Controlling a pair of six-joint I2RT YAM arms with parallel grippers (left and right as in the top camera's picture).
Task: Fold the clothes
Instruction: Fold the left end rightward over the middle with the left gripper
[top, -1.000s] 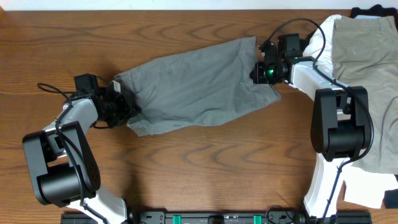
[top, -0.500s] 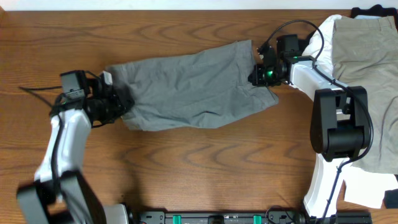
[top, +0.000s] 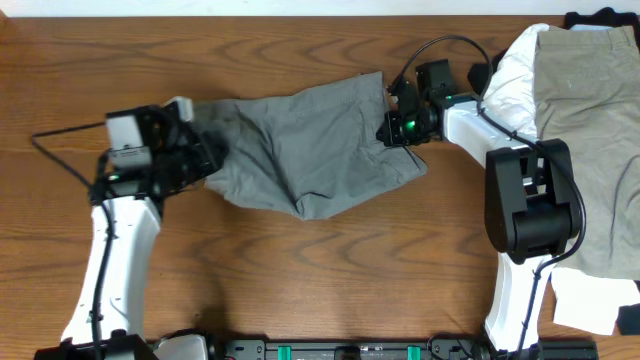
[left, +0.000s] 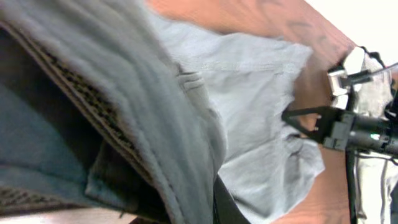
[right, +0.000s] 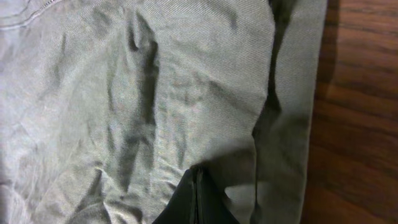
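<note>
Grey shorts (top: 300, 150) lie stretched across the middle of the wooden table, bunched and sagging in the centre. My left gripper (top: 200, 150) is shut on the shorts' left end and holds it lifted off the table; in the left wrist view the grey cloth (left: 249, 118) hangs over the finger (left: 224, 202). My right gripper (top: 392, 128) is shut on the shorts' right end, low at the table; the right wrist view shows its closed fingertips (right: 198, 193) pinching the fabric (right: 155, 93).
A pile of other clothes lies at the right edge: a beige garment (top: 585, 110) over white cloth (top: 510, 75), with a dark item (top: 600, 18) at the top right corner. Bare wood (top: 300, 270) spreads in front of the shorts.
My left gripper has risen with the shorts' left end. My right gripper has shifted left. The shorts have slackened and bunched in the middle.
</note>
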